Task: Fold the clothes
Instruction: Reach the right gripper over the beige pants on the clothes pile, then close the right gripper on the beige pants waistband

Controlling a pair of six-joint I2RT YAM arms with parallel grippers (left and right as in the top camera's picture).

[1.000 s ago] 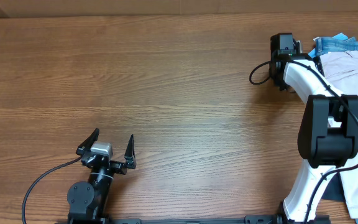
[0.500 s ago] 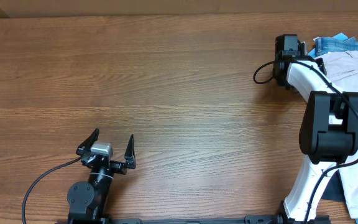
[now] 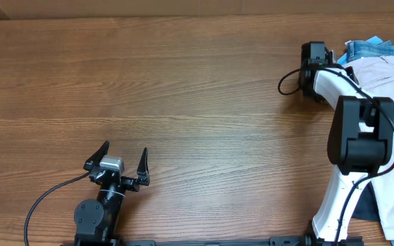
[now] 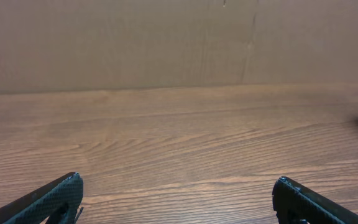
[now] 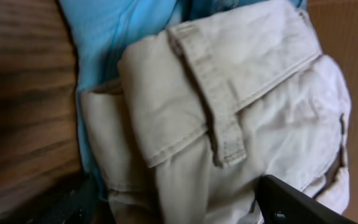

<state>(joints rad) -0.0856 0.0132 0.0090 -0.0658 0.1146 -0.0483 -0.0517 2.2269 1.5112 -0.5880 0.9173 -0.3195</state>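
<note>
right claw point(image 5: 173, 196) spread empty by beige clothes point(image 5: 229, 93) atop blue cloth point(image 5: 123, 31); left claw point(image 4: 176, 199) wide, empty.

The left arm point(image 3: 96, 213) is folded low over its base at the near edge. The left end effector point(image 3: 124, 152) is pointed away from the base, and its two dark fingers point(image 4: 51, 198) are spread wide with nothing between them. The right arm point(image 3: 330, 82) is extended far forward from its base, its white links bent at a black elbow joint point(image 3: 361, 133). The right end effector point(image 5: 173, 186) is turned towards the far right, and its fingers are set well apart. In the overhead view it is hidden behind the wrist point(image 3: 314, 53).
</note>
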